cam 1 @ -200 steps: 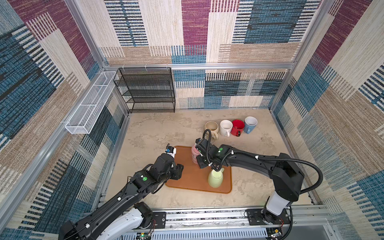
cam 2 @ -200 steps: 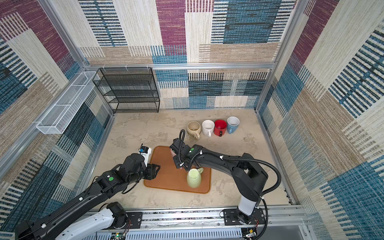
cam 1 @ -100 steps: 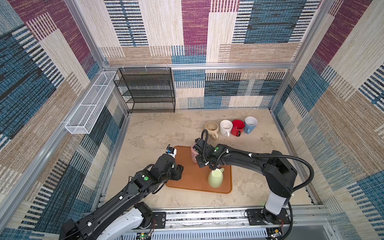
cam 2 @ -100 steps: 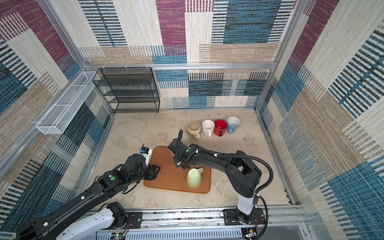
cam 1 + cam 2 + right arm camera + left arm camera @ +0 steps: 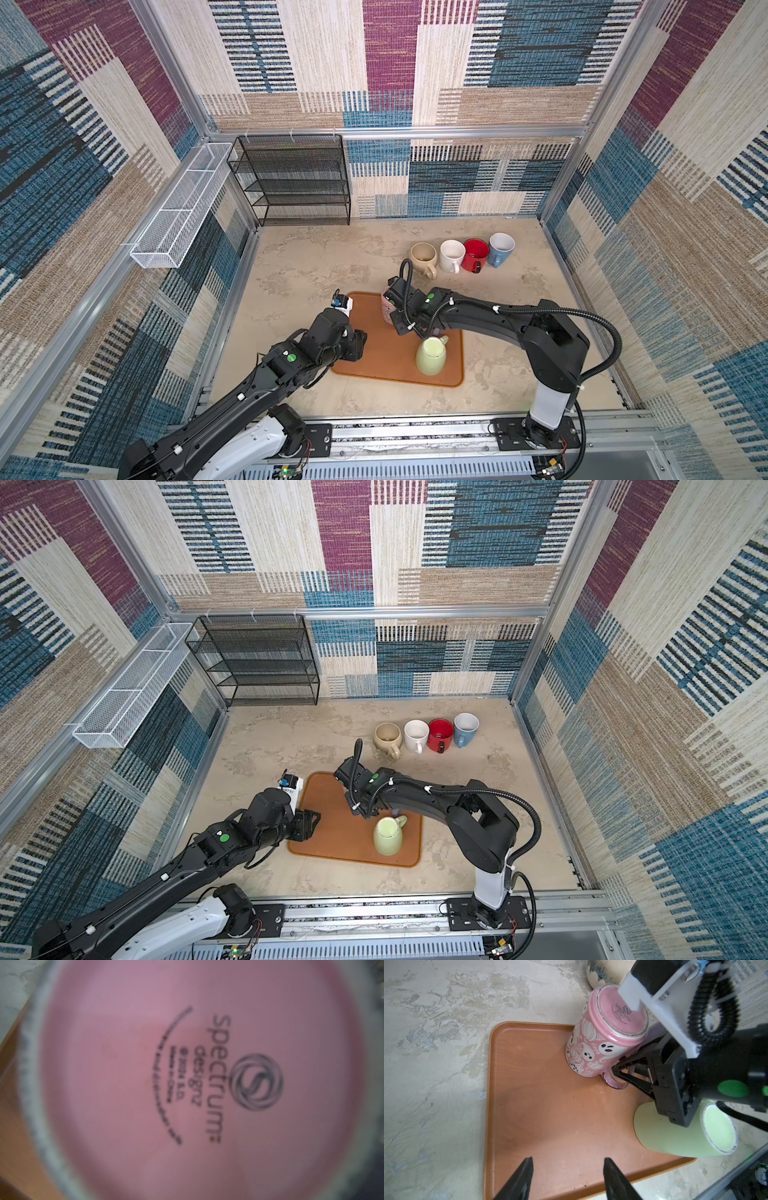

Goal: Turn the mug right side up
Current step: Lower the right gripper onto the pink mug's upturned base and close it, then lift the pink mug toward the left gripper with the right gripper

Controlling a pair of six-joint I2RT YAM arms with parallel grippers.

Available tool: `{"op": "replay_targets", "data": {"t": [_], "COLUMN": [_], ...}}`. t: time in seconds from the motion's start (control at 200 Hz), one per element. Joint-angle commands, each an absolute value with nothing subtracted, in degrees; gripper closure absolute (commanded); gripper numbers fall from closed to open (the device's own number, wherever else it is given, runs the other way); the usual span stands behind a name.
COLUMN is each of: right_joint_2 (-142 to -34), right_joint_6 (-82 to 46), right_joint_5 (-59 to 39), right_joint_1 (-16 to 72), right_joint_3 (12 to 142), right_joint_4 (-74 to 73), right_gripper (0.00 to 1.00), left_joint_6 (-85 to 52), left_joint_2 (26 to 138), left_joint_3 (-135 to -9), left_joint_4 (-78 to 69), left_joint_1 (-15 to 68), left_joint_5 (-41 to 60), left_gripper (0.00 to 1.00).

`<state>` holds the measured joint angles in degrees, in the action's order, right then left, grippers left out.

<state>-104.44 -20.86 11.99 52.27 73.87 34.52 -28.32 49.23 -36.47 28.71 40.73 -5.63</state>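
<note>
1. The tray [image 5: 386, 353] holds 3 mugs. The pink mug [image 5: 591, 1049] stands on its far strip, left of the middle. A green mug [image 5: 432, 357] sits base up near its near right corner.
2. Beyond the tray's far right corner, 4 mugs stand mouth up in a row: tan mug [image 5: 423, 253], white mug [image 5: 452, 253], red mug [image 5: 476, 251], blue mug [image 5: 500, 245]. The tan one shows a brownish patch inside.
3. Well left of the tray a white wire basket [image 5: 178, 220] hangs on the wall. A black mesh rack [image 5: 299, 183] stands past the tray's far left corner.
4. The pink mug is upside down, with its long axis vertical and its mouth on the tray. Its printed base faces up and fills the right wrist view, and its handle is turned toward the green mug.
5. The left gripper [image 5: 568, 1160] hovers over the tray's near left edge, its fingers apart with only bare tray between them.
6. The right gripper [image 5: 614, 1069] is at the pink mug's handle, its fingertips drawn narrow and pinching it.
7. Against 1 second ago, the right arm's elbow sits nearer the tray. The pink and green mugs on the tray and the left gripper are where they were.
</note>
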Motion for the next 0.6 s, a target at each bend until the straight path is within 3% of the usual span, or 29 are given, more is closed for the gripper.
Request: {"op": "replay_targets", "data": {"t": [0.0,0.085,0.596], "right_joint_2": [-103.7,-102.9,-94.8], "right_joint_6": [-20.4,-20.0,-17.5], "right_joint_5": [11.9,11.6,8.7], "right_joint_1": [52.4,52.4,52.3], "right_joint_3": [74.1,74.1,70.4], "right_joint_4": [33.6,33.1,26.8], "right_gripper": [0.96,1.00,1.00], "left_joint_6": [-28.9,-29.1,-31.6], "left_joint_2": [49.0,49.0,45.3], "left_joint_3": [-36.1,-35.9,-32.8], "left_joint_4": [26.8,26.2,22.2], "left_joint_1": [40.7,40.7,40.1], "left_joint_5": [-5.5,-5.2,-4.5], "left_gripper": [0.40,0.40,0.31]}}
